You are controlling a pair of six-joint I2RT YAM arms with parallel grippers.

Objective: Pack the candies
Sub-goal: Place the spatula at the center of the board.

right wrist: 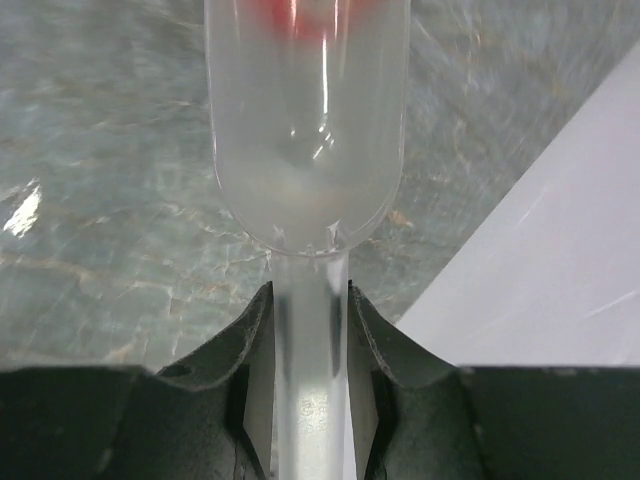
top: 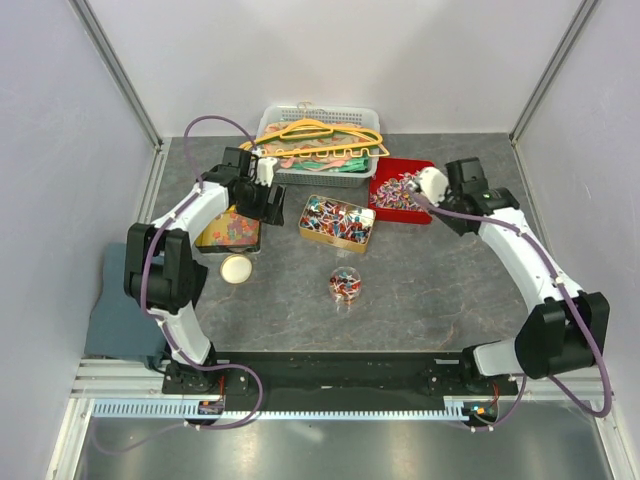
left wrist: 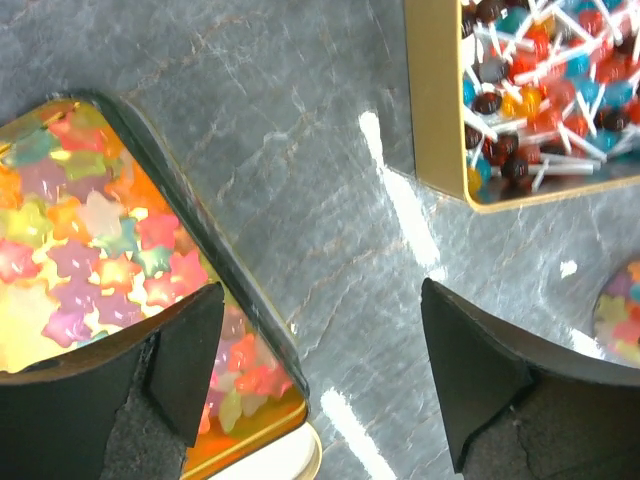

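Note:
The star-shaped gummy candies [left wrist: 90,250] fill a gold tin [top: 229,229] at the left. The red, blue and white wrapped candies [top: 396,190] lie in a red tray [top: 420,215] at the back right. A small clear jar [top: 346,284] holding some candies stands mid-table, and its edge shows in the left wrist view [left wrist: 622,312]. My left gripper [top: 268,200] is open and empty, its jaws above the table just right of the gummy tin. My right gripper [top: 443,190] is shut on the handle of a clear plastic scoop [right wrist: 306,130], which is held over the table beside the red tray.
A gold tin of lollipops [top: 337,222] sits between the two candy containers and also shows in the left wrist view [left wrist: 540,90]. A round cream lid [top: 237,268] lies in front of the gummy tin. A white basket of hangers [top: 320,145] stands at the back.

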